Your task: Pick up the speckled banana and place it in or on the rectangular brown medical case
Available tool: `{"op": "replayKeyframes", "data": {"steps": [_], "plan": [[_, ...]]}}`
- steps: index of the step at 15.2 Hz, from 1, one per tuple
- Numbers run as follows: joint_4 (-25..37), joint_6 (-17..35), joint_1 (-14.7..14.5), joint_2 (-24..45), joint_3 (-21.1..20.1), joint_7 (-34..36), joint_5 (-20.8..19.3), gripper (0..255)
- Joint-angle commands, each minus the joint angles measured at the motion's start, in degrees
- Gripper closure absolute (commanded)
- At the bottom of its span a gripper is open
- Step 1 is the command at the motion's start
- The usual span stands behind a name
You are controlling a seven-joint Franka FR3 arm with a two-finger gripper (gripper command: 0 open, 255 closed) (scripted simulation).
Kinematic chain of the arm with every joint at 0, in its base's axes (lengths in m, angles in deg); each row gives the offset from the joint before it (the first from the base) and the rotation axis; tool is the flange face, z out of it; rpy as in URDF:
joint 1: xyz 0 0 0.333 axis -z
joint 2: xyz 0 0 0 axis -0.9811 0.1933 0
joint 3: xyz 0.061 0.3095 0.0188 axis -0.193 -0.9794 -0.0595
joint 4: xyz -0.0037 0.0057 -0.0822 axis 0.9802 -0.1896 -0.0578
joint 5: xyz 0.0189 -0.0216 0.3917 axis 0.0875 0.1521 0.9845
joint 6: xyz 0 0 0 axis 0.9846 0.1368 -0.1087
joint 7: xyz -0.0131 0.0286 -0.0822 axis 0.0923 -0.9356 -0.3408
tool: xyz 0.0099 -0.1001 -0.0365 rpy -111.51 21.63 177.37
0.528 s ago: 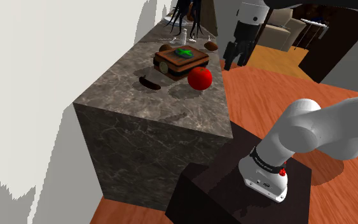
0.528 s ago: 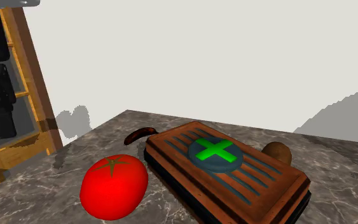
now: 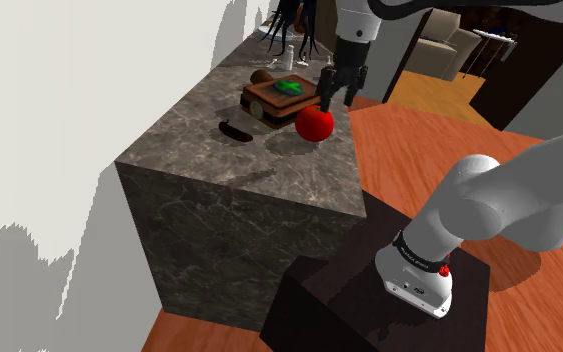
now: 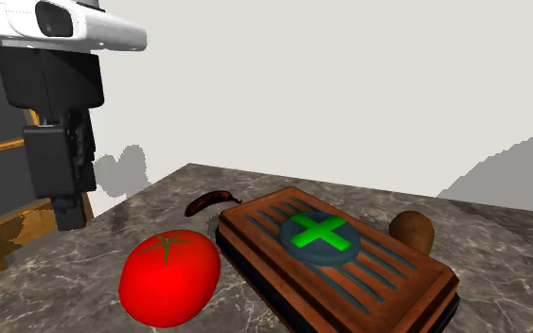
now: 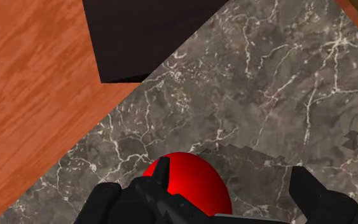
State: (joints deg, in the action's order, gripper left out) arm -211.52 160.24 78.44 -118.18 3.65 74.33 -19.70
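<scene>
Here, the curved banana lies on veined marble (ribbed case nearby).

The end effector has swung in from beyond the surface's edge, where it hung over the wooden floor. It is now above the surface. The red tomato now lies just beneath its fingertips, and the brown case is close beside it, on the side away from the stand. In the second exterior view it has come in from the picture's edge and now hangs near the tomato. Its shadow on the wall has shifted with it.
</scene>
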Motion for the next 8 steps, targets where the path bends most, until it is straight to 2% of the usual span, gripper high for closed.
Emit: {"op": "replayKeyframes", "data": {"steps": [1, 8], "plan": [[1.92, 2.05, -0.49, 4.03, -1.25, 2.07, 0.76, 0], [11.55, 6.89, -1.79, 18.83, -4.79, 8.73, 1.79, 0]]}}
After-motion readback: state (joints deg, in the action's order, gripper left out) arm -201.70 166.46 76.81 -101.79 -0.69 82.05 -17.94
